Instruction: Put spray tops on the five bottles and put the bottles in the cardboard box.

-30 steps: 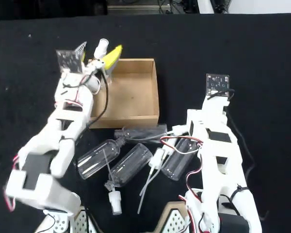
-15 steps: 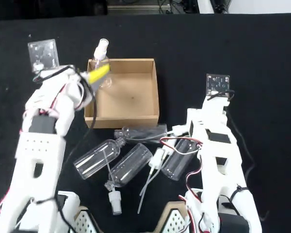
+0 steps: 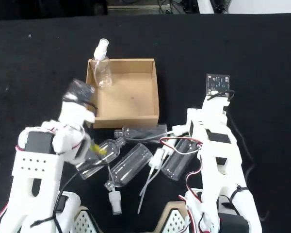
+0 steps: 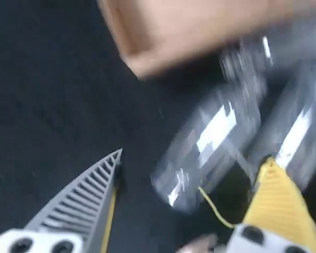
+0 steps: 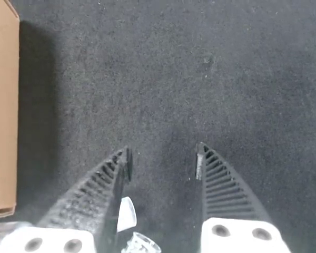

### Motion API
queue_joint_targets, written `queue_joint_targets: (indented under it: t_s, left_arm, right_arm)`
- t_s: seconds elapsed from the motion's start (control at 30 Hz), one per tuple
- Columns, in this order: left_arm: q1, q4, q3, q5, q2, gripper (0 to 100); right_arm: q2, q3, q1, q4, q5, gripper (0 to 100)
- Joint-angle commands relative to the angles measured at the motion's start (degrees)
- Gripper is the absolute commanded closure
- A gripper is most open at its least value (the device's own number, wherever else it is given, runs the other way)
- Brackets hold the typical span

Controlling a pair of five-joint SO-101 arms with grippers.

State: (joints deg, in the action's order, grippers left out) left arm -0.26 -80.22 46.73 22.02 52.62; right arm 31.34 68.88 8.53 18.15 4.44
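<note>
A clear bottle with a white spray top (image 3: 102, 65) stands leaning in the far left corner of the cardboard box (image 3: 131, 119). Several uncapped clear bottles lie in front of the box, among them one on the left (image 3: 102, 154) and one beside it (image 3: 132, 163). Loose spray tops (image 3: 115, 200) (image 3: 158, 158) lie among them. My left gripper (image 3: 94, 148) (image 4: 194, 157) hovers open over the left lying bottle (image 4: 210, 142), holding nothing. Over bare black cloth to the right of the box, my right gripper (image 5: 163, 148) is open and holds nothing.
The table is covered in black cloth (image 3: 242, 43). The box's corner (image 4: 163, 37) lies just beyond the bottle under my left gripper. The box's side wall (image 5: 1, 105) borders the right wrist view. The right arm (image 3: 216, 141) lies alongside another bottle (image 3: 178, 160).
My left gripper let go of the capped bottle, leaving it in the box's far left corner. It then pulled back toward me, over the lying bottles. The right arm has not moved.
</note>
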Motion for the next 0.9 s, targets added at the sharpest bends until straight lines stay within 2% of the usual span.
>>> queue_joint_targets:
  t_s: [0.0, 0.23, 0.43, 0.67, 0.73, 0.87]
  left_arm:
    - [1.71, -4.48, 1.1, 5.19, -3.08, 64]
    - [1.71, 5.98, 11.82, 10.9, -5.98, 64]
    - [1.27, 16.18, 17.63, 11.08, -5.98, 64]
    - [1.45, 20.13, 20.88, 11.08, -6.51, 64]
    - [1.71, 19.78, 20.97, 11.08, -6.51, 68]
    - [1.8, 18.29, 20.88, 11.08, -5.98, 84]
  right_arm:
    - [2.42, -0.22, 0.7, -1.41, -0.09, 82.5]
    - [2.42, -0.22, 0.7, -1.41, -0.09, 82.5]
    - [2.42, -0.22, 0.7, -1.41, -0.09, 82.5]
    - [2.42, -0.22, 0.7, -1.41, -0.09, 82.5]
    - [2.42, -0.22, 0.7, -1.41, -0.09, 82.5]
    - [2.42, -0.22, 0.7, -1.41, -0.09, 82.5]
